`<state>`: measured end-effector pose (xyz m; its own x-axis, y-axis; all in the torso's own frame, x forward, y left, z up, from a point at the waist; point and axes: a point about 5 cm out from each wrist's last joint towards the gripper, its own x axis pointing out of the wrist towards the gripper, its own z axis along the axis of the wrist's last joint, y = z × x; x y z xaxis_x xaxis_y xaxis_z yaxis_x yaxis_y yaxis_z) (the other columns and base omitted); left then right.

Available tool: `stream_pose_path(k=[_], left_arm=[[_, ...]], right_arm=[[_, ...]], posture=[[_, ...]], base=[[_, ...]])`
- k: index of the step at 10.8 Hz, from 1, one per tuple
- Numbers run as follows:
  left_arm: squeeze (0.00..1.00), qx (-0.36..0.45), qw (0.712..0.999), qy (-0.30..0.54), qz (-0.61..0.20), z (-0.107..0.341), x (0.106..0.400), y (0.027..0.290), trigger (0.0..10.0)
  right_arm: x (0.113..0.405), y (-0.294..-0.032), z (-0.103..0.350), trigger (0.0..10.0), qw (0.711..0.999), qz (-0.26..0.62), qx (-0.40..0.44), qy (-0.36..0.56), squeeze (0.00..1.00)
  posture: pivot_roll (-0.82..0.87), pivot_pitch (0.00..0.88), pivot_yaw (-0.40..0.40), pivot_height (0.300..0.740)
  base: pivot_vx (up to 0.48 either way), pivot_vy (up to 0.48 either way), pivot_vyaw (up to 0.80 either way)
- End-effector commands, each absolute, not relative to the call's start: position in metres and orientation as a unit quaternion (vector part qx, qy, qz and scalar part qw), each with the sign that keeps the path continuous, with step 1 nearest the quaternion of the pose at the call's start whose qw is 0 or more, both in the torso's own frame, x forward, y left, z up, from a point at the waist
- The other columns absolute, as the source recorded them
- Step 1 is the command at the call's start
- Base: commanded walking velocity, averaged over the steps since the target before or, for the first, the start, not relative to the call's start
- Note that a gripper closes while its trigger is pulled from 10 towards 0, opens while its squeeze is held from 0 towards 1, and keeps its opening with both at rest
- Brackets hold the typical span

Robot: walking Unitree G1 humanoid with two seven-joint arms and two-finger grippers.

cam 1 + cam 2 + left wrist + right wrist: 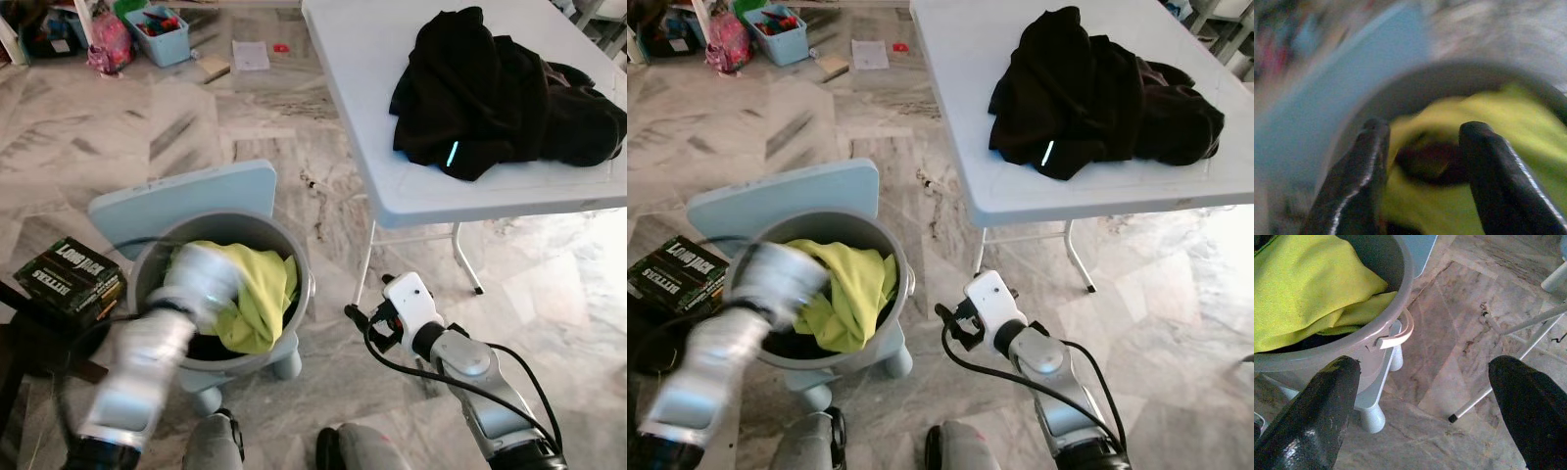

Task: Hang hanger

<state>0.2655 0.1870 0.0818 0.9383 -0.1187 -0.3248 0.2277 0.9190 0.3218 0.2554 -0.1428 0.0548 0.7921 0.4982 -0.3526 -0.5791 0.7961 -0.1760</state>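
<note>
While reaching into the bucket [299,294], left gripper [1422,161], fingers apart, should be centring over the cloth [257,294]; right gripper [1425,406] is idling, spread.

A yellow-green cloth [257,284] fills the grey bucket [294,338]; black clothes [500,93] lie on the white table [392,117].

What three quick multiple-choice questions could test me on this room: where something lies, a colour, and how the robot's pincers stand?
1. Where is the heap of black clothing?
A in the bucket
B on the white folding table
C on the floor

2. What colour is the cloth topping the round grey plastic bucket?
A red
B white
C yellow-green

3. How is the right pincer?
A open, empty
B shut on cloth
C holding a hanger

Answers: B, the heap rests on the tabletop; C, yellow-green fabric fills the bucket's mouth; A, its fingers stand wide apart over floor.
</note>
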Motion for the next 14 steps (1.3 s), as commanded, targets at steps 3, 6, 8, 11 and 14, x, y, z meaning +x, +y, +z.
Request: stream_pose_path(k=[3,6,8,11,14], left_arm=[[1.00,0.008,0.969,0.248,0.008,0.052,0.258,0.198,10.0],[1.00,-0.065,0.960,0.272,-0.009,0.038,0.269,0.175,10.0],[0.91,-0.074,0.960,0.267,-0.042,0.041,0.279,0.157,10.0],[0.00,-0.138,0.940,0.306,-0.063,0.033,0.287,0.137,10.0],[0.00,-0.222,0.920,0.323,-0.023,0.023,0.299,0.142,0.0]], right_arm=[[0.252,-0.147,0.055,10.0,0.937,0.284,-0.140,0.146,0.00],[0.250,-0.149,0.054,10.0,0.936,0.286,-0.144,0.149,0.00],[0.248,-0.151,0.056,10.0,0.935,0.287,-0.148,0.148,0.00],[0.245,-0.153,0.057,10.0,0.934,0.287,-0.151,0.148,0.00],[0.245,-0.153,0.058,10.0,0.933,0.288,-0.157,0.147,0.00]], posture=[[-0.07,0.136,-0.075,0.740],[-0.09,0.144,-0.087,0.740],[-0.11,0.145,-0.086,0.740],[-0.13,0.145,-0.084,0.740],[-0.14,0.142,-0.085,0.740]], base=[[0.000,0.000,0.00],[0.000,0.000,0.00],[0.000,0.000,0.00],[0.000,0.000,0.00],[0.000,0.000,0.00]])
